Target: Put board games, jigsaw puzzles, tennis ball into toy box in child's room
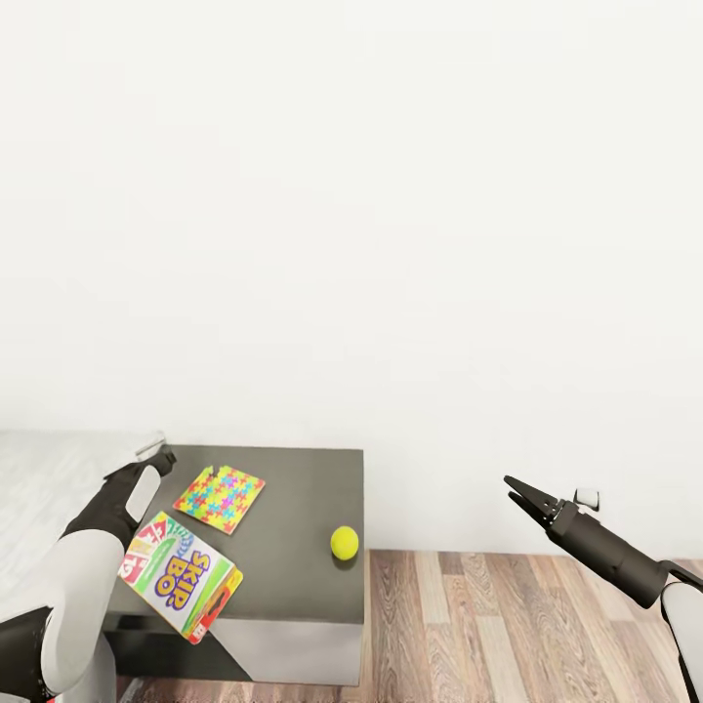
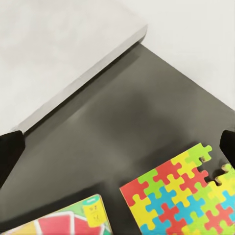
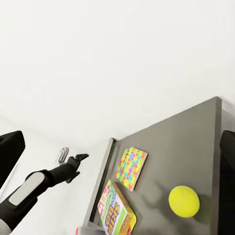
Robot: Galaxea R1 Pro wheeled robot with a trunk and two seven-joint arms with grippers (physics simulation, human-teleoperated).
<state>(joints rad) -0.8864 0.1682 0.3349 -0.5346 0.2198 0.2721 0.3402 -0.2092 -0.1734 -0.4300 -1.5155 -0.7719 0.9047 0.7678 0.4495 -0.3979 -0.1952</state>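
1. One dark grey table stands against the white wall, with the higher pale grey mottled bed against its left side.
2. One jigsaw puzzle point(image 1: 220, 498) lies flat on the dark table, towards the back left.
3. One board game point(image 1: 181, 576), the green-white-red box lettered SKIP-BO, lies at the front left; its near corner sticks out over the front edge. It sits just in front of the puzzle, apart from it.
4. One tennis ball point(image 1: 344, 542) rests near the right edge of the dark table, well apart from the puzzle and the box.
5. The left hand point(image 1: 161, 454) hovers above the step between the bed and the table, near the puzzle's back left; its fingers stand wide apart, holding nothing.
6. The right hand point(image 1: 517, 491) hangs out over the brown wood-plank floor point(image 1: 508, 625), well right of the table; its fingers are spread and empty.
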